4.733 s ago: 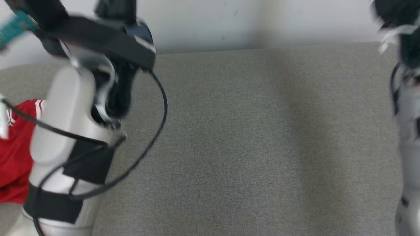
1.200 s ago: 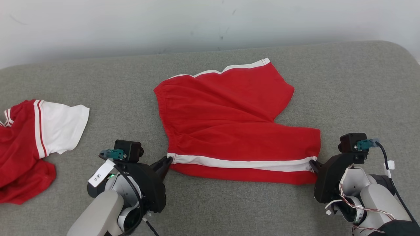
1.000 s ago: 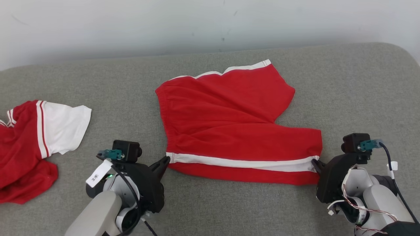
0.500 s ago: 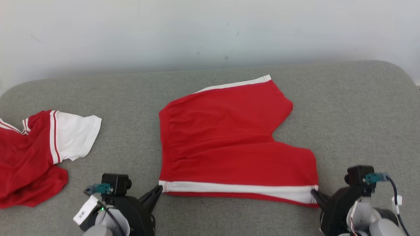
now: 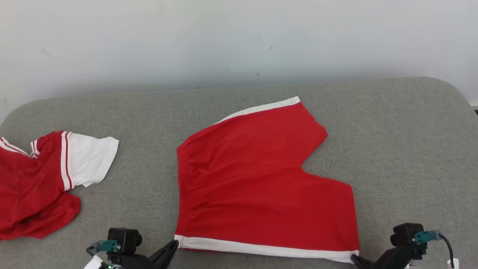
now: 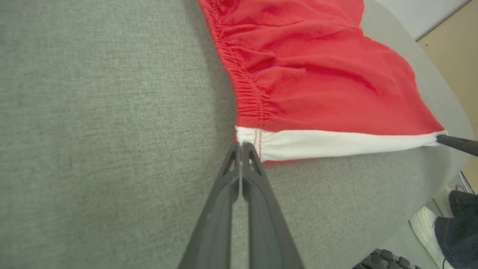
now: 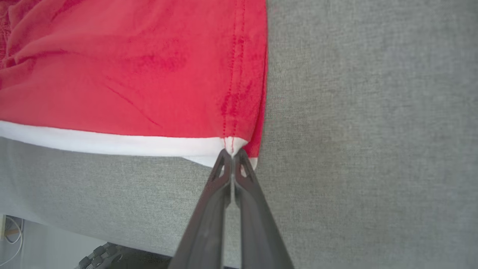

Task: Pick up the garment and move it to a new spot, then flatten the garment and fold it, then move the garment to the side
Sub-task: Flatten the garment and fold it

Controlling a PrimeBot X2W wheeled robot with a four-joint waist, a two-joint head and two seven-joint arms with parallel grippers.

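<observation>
Lying flat in the middle of the grey table point(image 5: 392, 149), the red shorts point(image 5: 257, 183) have their white-striped near edge running between two grippers. The left gripper point(image 6: 241, 146) reaches in low from the near left, its fingers pressed together on the waistband corner. The right gripper point(image 7: 232, 153), low at the near right, pinches the leg-hem corner likewise. One other garment, a red-and-white shirt point(image 5: 48, 183), lies crumpled at the table's left.
</observation>
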